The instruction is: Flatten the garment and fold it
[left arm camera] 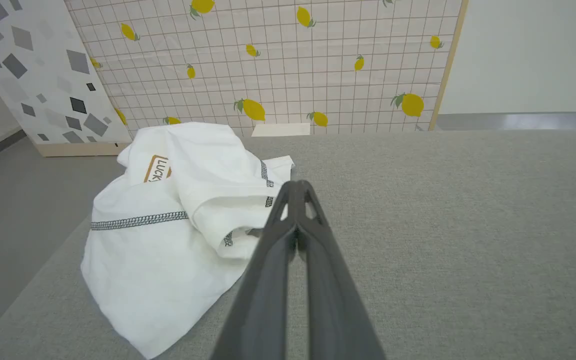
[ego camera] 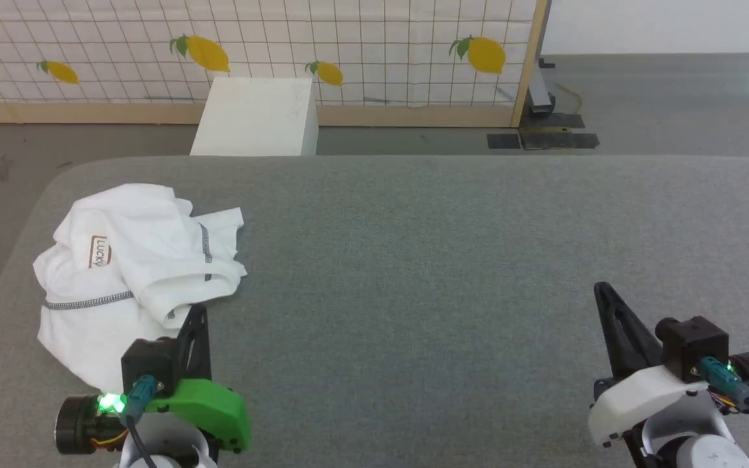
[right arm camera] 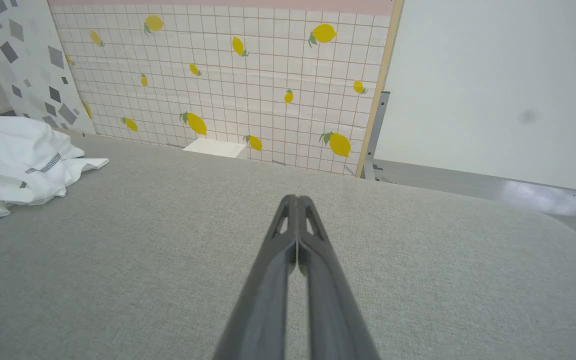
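Note:
The garment (ego camera: pixel 134 266) lies crumpled in a heap at the left of the grey padded table (ego camera: pixel 452 260), white with grey stitched seams and a brown-bordered patch. My left gripper (ego camera: pixel 197 311) is shut and empty, its tips just at the heap's near right edge. From the left wrist the garment (left arm camera: pixel 178 220) sits left of the shut fingertips (left arm camera: pixel 298 186). My right gripper (ego camera: pixel 602 288) is shut and empty at the lower right, far from the cloth. The right wrist view has the garment (right arm camera: pixel 18 160) at its left edge, well away from the closed gripper (right arm camera: pixel 295 198).
A rigid white box (ego camera: pixel 257 117) stands on the floor beyond the table's far edge. Behind it runs a tiled panel with lemon prints (ego camera: pixel 348 45). The table's left edge (ego camera: pixel 17 240) runs close beside the heap.

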{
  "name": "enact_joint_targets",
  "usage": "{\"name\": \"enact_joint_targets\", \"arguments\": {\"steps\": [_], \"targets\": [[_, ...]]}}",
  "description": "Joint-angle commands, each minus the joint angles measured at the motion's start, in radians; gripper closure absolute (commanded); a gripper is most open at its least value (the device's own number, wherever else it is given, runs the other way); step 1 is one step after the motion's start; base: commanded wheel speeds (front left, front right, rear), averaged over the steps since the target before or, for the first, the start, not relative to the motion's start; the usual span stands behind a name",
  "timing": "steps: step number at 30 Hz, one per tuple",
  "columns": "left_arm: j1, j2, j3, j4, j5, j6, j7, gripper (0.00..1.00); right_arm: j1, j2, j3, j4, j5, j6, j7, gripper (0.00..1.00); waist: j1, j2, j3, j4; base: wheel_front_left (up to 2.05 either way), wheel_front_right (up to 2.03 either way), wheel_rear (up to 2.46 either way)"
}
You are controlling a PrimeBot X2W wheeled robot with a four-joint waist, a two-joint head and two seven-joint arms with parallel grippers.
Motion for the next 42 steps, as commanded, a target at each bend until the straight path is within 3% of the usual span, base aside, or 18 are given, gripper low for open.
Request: {"name": "enact_joint_targets", "arguments": {"steps": [1, 21, 22, 25, 26, 27, 42], "targets": [[-0.014, -0.005, 0.004, 0.003, 0.013, -0.001, 0.001, 1.00, -0.001, 0.001, 0.001, -0.005, -0.005, -0.002, 0.000, 1.00, 0.0000, 0.0000, 0.000, 0.000, 0.00, 0.00, 0.00], [-0.014, -0.005, 0.004, 0.003, 0.013, -0.001, 0.001, 1.00, -0.001, 0.001, 0.001, -0.005, -0.005, -0.002, 0.000, 1.00, 0.0000, 0.0000, 0.000, 0.000, 0.00, 0.00, 0.00], [0.000, 0.000, 0.000, 0.000, 0.000, 0.000, 0.000, 0.00, 0.000, 0.000, 0.000, 0.000, 0.000, 0.000, 0.000, 0.00, 0.0000, 0.0000, 0.000, 0.000, 0.00, 0.00, 0.00], [0.001, 0.000, -0.002, 0.000, -0.005, 0.000, 0.000, 0.00, 0.000, 0.000, 0.000, 0.001, 0.001, 0.000, 0.000, 0.00, 0.0000, 0.0000, 0.000, 0.000, 0.00, 0.00, 0.00], [0.001, 0.000, -0.003, 0.000, -0.006, 0.000, -0.001, 1.00, 0.000, 0.000, -0.001, 0.001, 0.001, 0.000, -0.001, 1.00, 0.0000, 0.0000, 0.000, 0.000, 0.00, 0.00, 0.00], [0.001, 0.000, -0.003, 0.000, -0.005, 0.000, 0.000, 0.00, 0.000, 0.000, 0.000, 0.001, 0.000, 0.000, 0.000, 0.00, 0.0000, 0.0000, 0.000, 0.000, 0.00, 0.00, 0.00], [0.013, 0.000, 0.000, -0.012, -0.032, -0.002, -0.034, 0.00, -0.005, 0.000, -0.049, 0.024, 0.051, 0.000, -0.034, 0.00, 0.0000, 0.0000, 0.001, 0.001, 0.00, 0.00, 0.00]]}}
